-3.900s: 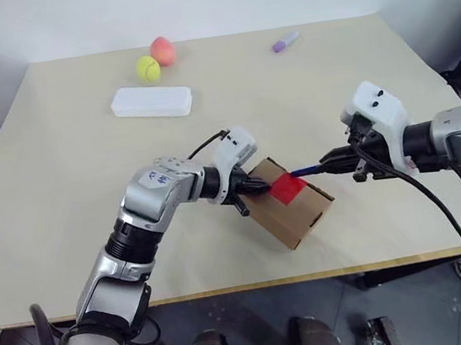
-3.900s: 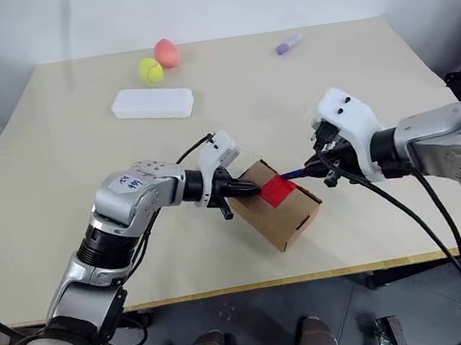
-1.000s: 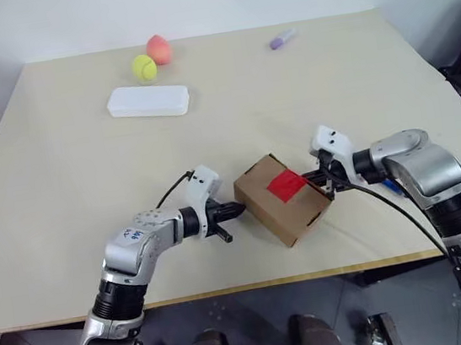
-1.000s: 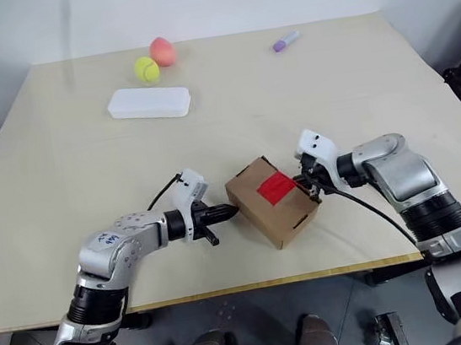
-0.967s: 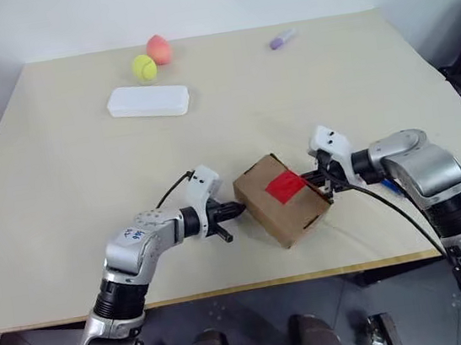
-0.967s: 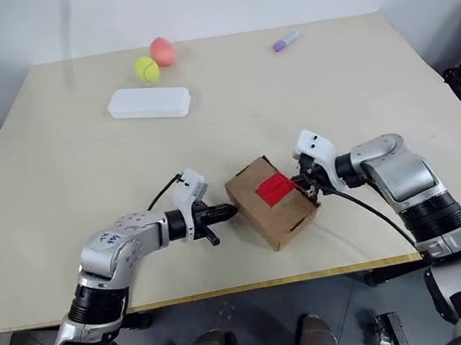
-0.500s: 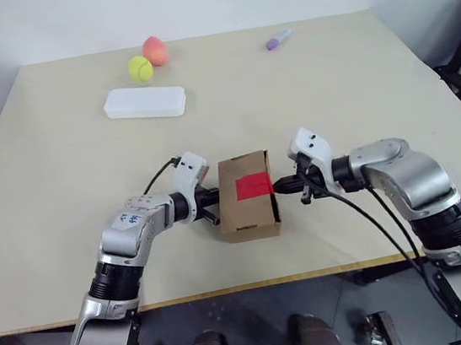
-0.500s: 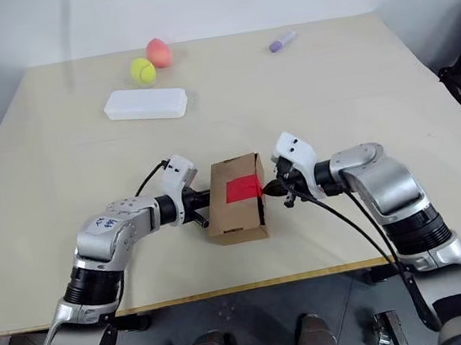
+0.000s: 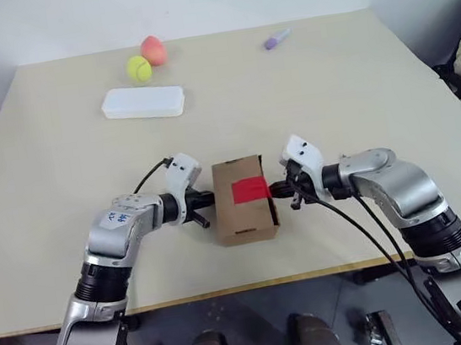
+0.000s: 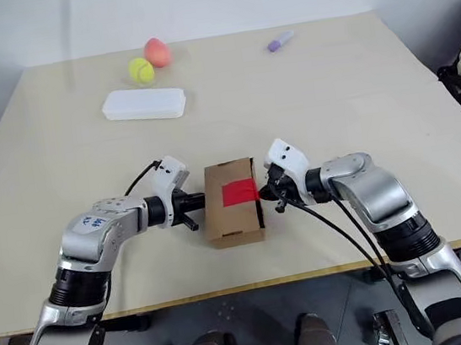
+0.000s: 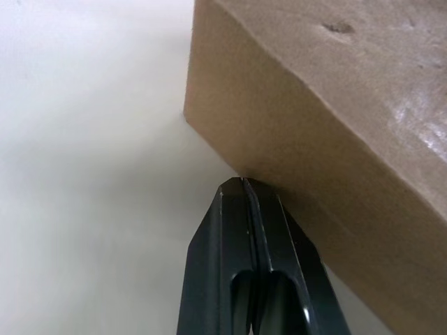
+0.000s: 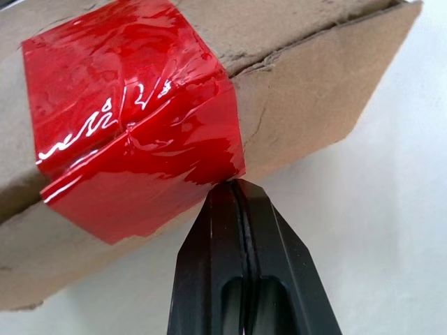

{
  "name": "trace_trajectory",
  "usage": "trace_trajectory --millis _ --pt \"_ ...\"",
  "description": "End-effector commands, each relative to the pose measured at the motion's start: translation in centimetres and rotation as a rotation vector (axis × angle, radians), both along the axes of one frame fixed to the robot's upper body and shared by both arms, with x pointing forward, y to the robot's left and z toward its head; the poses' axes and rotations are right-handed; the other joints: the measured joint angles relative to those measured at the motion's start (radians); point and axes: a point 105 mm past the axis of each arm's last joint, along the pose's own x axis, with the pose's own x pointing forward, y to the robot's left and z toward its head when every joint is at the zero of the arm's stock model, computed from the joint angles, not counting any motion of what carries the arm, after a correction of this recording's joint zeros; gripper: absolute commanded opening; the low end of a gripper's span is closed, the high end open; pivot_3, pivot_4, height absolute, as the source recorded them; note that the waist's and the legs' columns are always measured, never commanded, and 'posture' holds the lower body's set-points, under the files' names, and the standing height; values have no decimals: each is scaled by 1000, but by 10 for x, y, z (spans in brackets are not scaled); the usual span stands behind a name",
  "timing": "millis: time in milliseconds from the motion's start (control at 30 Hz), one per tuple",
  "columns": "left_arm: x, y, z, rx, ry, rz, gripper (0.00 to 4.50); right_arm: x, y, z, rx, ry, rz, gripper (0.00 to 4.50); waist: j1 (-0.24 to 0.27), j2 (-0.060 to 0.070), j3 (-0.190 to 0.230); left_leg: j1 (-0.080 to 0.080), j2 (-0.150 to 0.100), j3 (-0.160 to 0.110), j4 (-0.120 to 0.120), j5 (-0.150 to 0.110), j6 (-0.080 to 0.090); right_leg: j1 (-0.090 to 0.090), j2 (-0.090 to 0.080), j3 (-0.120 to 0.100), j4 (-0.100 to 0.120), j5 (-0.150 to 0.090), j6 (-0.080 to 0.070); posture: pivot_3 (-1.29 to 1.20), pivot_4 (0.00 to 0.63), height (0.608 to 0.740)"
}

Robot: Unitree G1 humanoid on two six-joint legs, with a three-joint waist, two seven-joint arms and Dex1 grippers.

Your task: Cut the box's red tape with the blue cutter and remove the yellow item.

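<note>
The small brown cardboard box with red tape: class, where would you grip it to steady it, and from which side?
Grip the small brown cardboard box across its two long side walls, coming from above at the end nearer the robot. Those walls are flat and parallel, and that end keeps clear of the red tape.

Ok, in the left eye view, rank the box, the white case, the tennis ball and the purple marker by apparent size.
1. Box, nearest the camera, so partly flattered.
2. White case, a bit smaller in the picture but farther back; true order against the box is unsure.
3. Tennis ball.
4. Purple marker, looks slightly smaller than the ball.
</note>
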Motion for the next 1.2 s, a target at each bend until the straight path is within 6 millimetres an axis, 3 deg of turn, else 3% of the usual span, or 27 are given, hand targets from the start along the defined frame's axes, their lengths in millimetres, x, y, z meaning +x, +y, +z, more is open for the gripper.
trace_trajectory --millis 33,167,233,367,500,600,867,1200 --pt "-6 3 13 -15 -35 -45 0 -9 1 11 -29 -86 56 17 -1 0 0 0 0 0 0 0 0 0 0 0 0 0 0 0 150 740" --pt "-5 26 20 3 -42 -30 0 -7 -20 16 -96 -162 21 17 -1 0 0 -1 0 0 0 0 0 0 0 0 0 0 0 0 150 740" --pt "-6 33 29 -12 -45 -41 0 -5 -35 22 -134 -209 -20 586 -1 0 0 -2 0 0 0 0 0 -2 0 0 0 0 0 0 150 740" --pt "-16 16 56 -146 -50 -156 0 3 -44 53 -60 -272 -138 1968 -1 0 0 -4 0 0 1 0 0 -3 0 0 -1 0 0 0 150 740" --pt "-16 -4 75 -207 -66 -237 0 1 -28 78 77 -258 -174 3347 -1 0 0 -5 0 -1 2 0 0 -3 0 -1 0 0 0 0 150 740" --pt "-14 -15 70 -176 -49 -290 0 -5 -11 74 121 -211 -145 4406 -2 0 0 -5 0 -2 1 0 0 -3 0 -2 0 0 0 0 150 740" --pt "-14 -30 43 -47 -7 -422 0 -12 -2 32 31 -123 -103 4457 1 -1 0 -7 0 -2 2 0 0 -4 0 -2 0 0 0 0 150 740" --pt "-12 -29 38 -47 13 -445 0 -11 -31 5 -154 -122 -102 4457 5 -2 -1 -6 0 -1 2 0 0 -3 0 -2 0 0 0 0 150 740"
